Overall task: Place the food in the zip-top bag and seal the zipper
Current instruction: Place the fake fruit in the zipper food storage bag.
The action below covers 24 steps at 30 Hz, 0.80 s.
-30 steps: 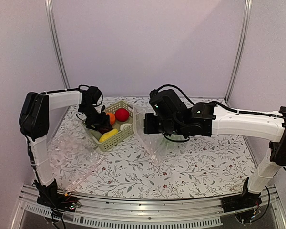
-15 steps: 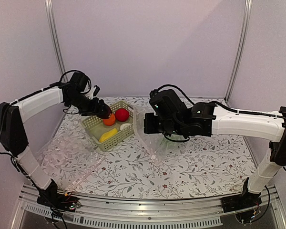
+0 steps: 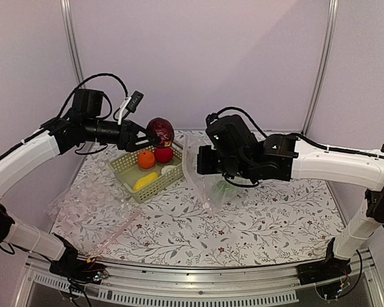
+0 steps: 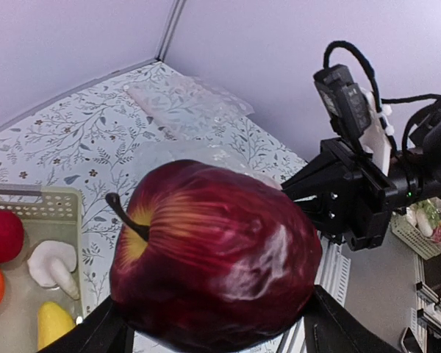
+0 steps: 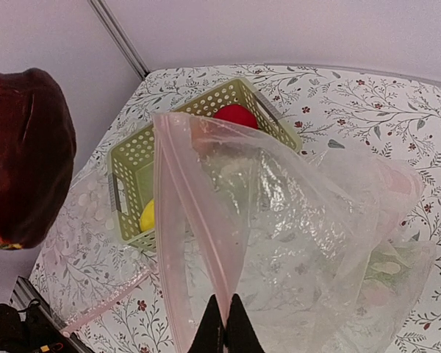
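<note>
Nearest the arm bases, a crumpled sheet of clear plastic (image 3: 93, 208) lies flat on the floral-print table (image 3: 275, 224), well below and outside the left fingers. Past it, the right gripper (image 5: 224, 327) is pinched tight on the mouth edge of the large clear thin-plastic zip-top bag (image 5: 301, 220). It holds that edge up, so the pale pink zipper strip (image 5: 200, 228) rises straight from between its fingers and the mouth gapes; I cannot spot the slider. Below those fingers, a small green toy vegetable (image 3: 226, 189) appears to sit in the bag's sagging bottom, so one piece looks packed. Left of the bag stands the light green plastic lattice basket (image 3: 150, 190). It holds the red toy ball (image 3: 164, 154), the orange toy fruit (image 3: 146, 158), the yellow toy piece (image 3: 145, 181) and the white toy piece (image 3: 168, 170). Farthest back, the left gripper (image 3: 150, 134) hangs above the basket, its fingers clamped on either side of the dark maroon toy apple (image 4: 220, 257), which is clear of the basket and pointed toward the bag. By my reckoning the job is early: one piece in, one in the air, four to move, and the zipper unsealed.
</note>
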Tool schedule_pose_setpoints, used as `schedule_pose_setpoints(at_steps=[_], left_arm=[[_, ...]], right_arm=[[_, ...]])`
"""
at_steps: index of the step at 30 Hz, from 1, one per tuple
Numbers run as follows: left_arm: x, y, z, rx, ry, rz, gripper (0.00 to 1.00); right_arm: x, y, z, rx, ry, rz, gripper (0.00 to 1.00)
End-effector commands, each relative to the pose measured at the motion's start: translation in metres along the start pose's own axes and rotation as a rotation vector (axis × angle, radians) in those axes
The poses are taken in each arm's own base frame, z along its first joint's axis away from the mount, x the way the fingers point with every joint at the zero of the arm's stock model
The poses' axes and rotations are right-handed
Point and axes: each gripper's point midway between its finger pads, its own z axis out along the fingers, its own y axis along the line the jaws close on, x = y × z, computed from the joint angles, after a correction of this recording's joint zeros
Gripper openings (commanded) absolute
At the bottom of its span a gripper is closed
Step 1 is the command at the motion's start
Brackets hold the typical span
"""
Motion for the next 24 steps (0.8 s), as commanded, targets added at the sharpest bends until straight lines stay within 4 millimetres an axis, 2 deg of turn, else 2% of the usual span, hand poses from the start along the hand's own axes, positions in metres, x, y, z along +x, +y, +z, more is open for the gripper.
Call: schedule_pose_setpoints(at_steps=[1, 5, 8, 11, 13, 19, 24], left_arm=[[0.019, -0.039, 0.020, 0.186, 0.070, 0.047, 0.69], [0.042, -0.058, 0.042, 0.255, 0.168, 0.042, 0.69], [0.055, -0.063, 0.054, 0.260, 0.223, 0.044, 0.68], [0.060, -0.064, 0.059, 0.257, 0.239, 0.038, 0.68], [0.060, -0.058, 0.063, 0.230, 0.236, 0.027, 0.68], [0.067, -0.025, 0.078, 0.071, 0.260, -0.035, 0.68], [0.075, -0.008, 0.087, 0.000, 0.289, -0.081, 0.68]], right_arm=[[-0.011, -0.010, -0.013, 0.027, -0.036, -0.011, 0.00], [-0.016, -0.010, -0.015, 0.026, -0.047, -0.007, 0.00], [-0.018, -0.006, -0.016, 0.013, -0.051, -0.007, 0.00], [-0.018, -0.003, -0.016, -0.003, -0.049, -0.009, 0.00], [-0.018, -0.002, -0.017, -0.014, -0.047, -0.009, 0.00], [-0.016, 0.005, -0.016, -0.051, -0.037, -0.019, 0.00], [-0.011, 0.013, -0.012, -0.083, -0.017, -0.018, 0.00]])
